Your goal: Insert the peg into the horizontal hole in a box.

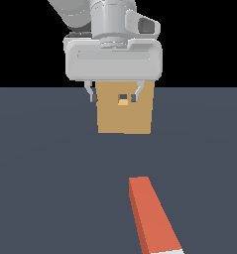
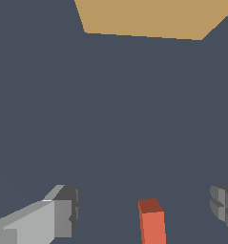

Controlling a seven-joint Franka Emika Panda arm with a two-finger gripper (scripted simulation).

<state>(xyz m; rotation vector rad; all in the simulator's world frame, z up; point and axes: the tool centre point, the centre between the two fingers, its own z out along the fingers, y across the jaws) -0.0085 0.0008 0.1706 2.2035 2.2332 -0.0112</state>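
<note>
Task so far: nothing is done yet, as far as can be judged. The peg (image 1: 152, 218) is not picked up, and the hole (image 1: 123, 98) is not filled.
Left to do: the peg must be grasped, lifted, lined up with the hole and pushed in.
Peg: it is laid flat on the bench (image 1: 45, 173), well apart from the box (image 1: 125, 116). Its red end is pointed toward the box. Its white end is seen at the bottom edge of the exterior view.
Box: it is set on the bench, farther back than the peg. The small dark hole is seen in the face turned to the exterior camera.
Claw: the claw (image 1: 114, 93) is held up high, in front of the top of the box in the exterior view. Its fingers (image 2: 63, 209) are spread wide and nothing is held between them.
Peg and claw: the peg is low down on the bench and the claw is well above it. In the wrist view, the red end of the peg (image 2: 151, 221) is seen between the two fingers, but it is not touched by them.
Next move, as a guess: the claw needs to be brought down over the peg and then closed on it.
</note>
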